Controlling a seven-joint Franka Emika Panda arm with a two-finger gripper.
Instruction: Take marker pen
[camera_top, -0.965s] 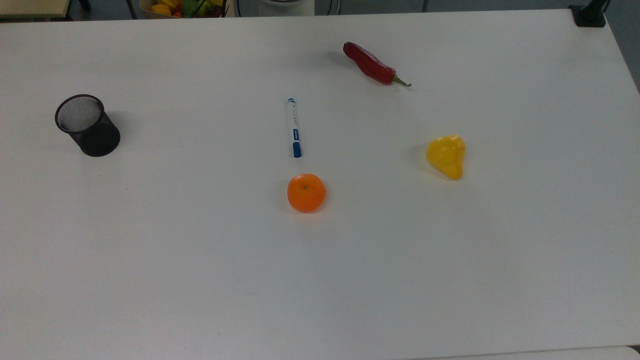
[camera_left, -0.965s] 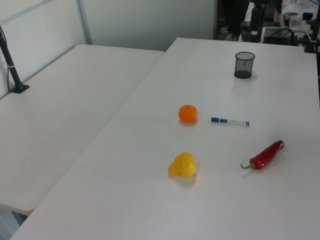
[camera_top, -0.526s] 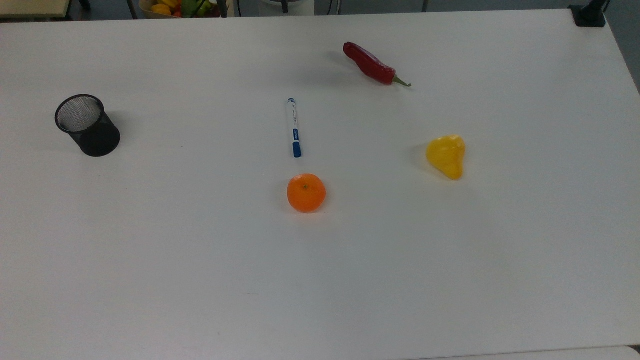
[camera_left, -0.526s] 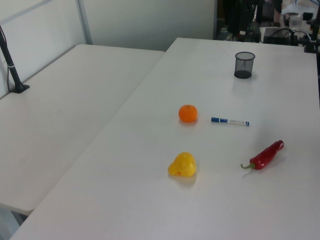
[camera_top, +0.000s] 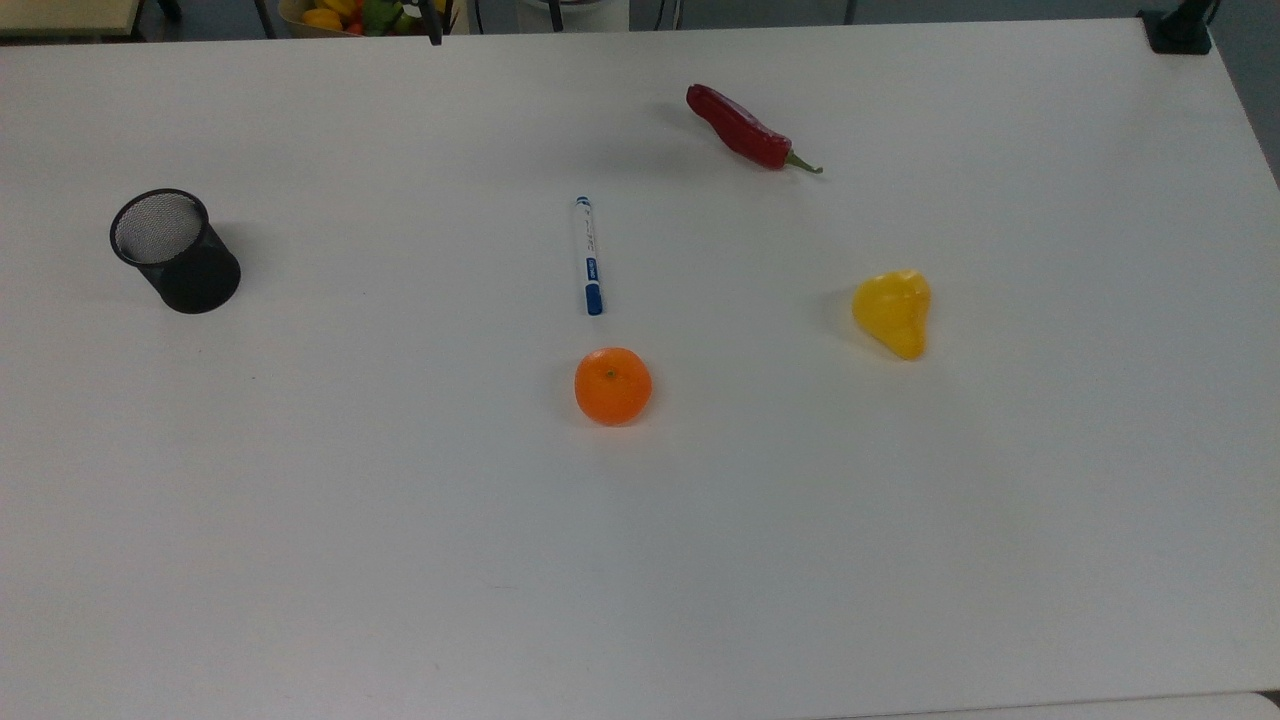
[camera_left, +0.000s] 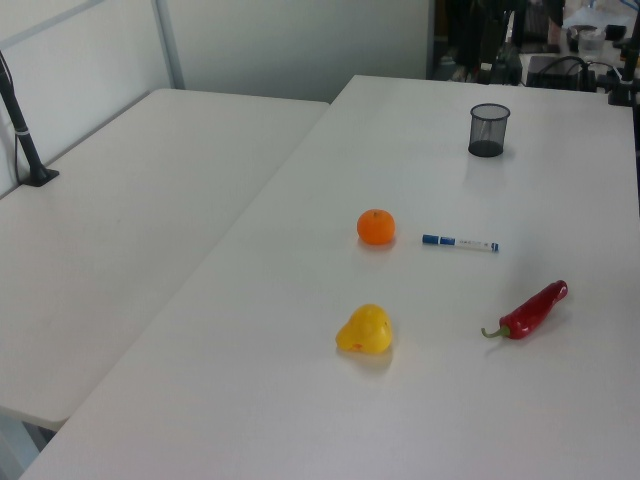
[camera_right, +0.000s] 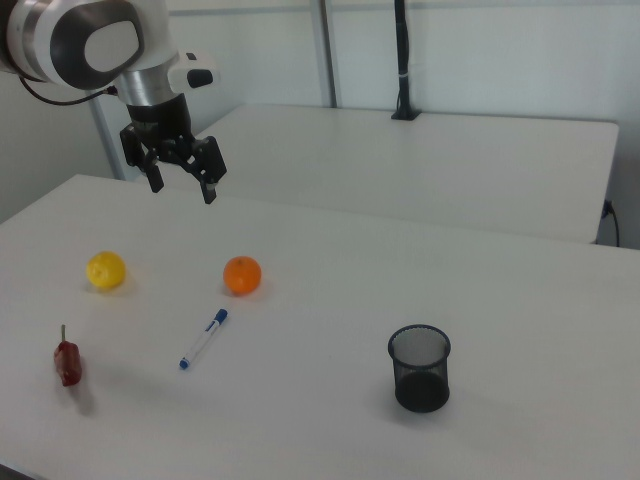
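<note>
Your gripper (camera_right: 182, 180) hangs high above the table, jaws spread wide and holding nothing. The marker pen (camera_top: 588, 256) lies flat at twelve o'clock of the orange (camera_top: 613, 386) in the top view — descend off-centre and you'll roll the slim barrel away.

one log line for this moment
phase: approach | gripper: open, empty, high above table | marker pen: flat on table, untouched, near orange
</note>
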